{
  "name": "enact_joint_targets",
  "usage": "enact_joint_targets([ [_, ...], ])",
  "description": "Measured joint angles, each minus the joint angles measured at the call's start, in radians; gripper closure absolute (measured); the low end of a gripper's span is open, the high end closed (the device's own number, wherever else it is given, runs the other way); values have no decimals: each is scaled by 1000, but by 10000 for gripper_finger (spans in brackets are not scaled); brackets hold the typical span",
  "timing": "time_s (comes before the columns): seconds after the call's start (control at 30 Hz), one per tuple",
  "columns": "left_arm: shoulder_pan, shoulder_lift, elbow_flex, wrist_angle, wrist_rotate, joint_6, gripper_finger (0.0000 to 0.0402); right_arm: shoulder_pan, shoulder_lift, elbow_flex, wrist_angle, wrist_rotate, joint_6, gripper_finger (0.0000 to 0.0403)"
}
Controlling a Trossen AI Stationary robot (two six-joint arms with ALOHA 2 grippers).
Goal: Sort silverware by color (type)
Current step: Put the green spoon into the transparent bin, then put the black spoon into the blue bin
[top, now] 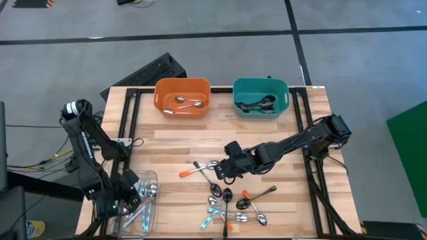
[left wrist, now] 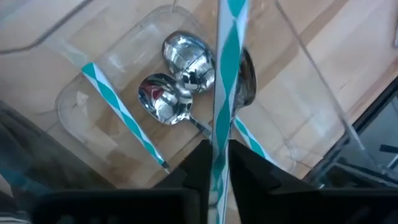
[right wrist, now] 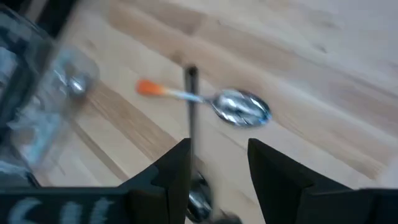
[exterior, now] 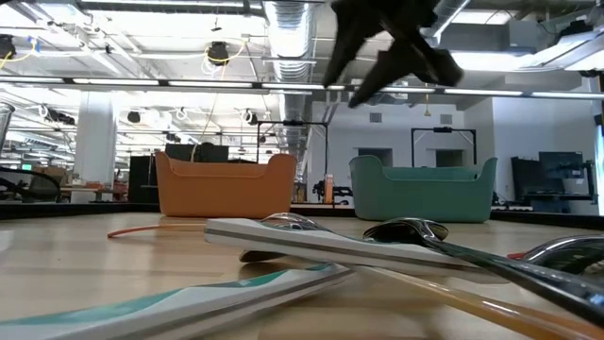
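Loose spoons with orange, light-blue and dark handles lie flat on the table's near middle. My right gripper hovers open above their far edge. In its wrist view a dark spoon's handle lies below the gap between its fingers, with an orange-handled spoon beyond. The low view shows this gripper well above the tabletop. My left gripper is over the clear tray at the near left, shut on a light-blue striped spoon. Several similar spoons lie in the tray. My left gripper pinches the striped handle of the light-blue spoon between its two fingers. The handle runs on past the fingertips, over the tray. The spoon's bowl does not show. Whether any part rests on the tray's spoons, I cannot tell.
An orange bin with spoons and a teal bin with dark spoons stand side by side at the far edge. Bare wood lies between the bins and the loose spoons. A black block sits beyond the far left corner.
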Motion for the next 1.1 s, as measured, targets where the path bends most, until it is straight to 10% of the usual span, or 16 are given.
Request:
enact_joint_targets([
  [0.37,13,-74,4,13,-32,163,240,40,0,0,-181,-310,22,226],
  [0.67,29,-266,39,14,-433,488,246,253,0,-3,-362,-313,-289,226],
  [1.1,251,-356,39,52,-435,756,251,372,133,-82,-318,-385,-525,226],
])
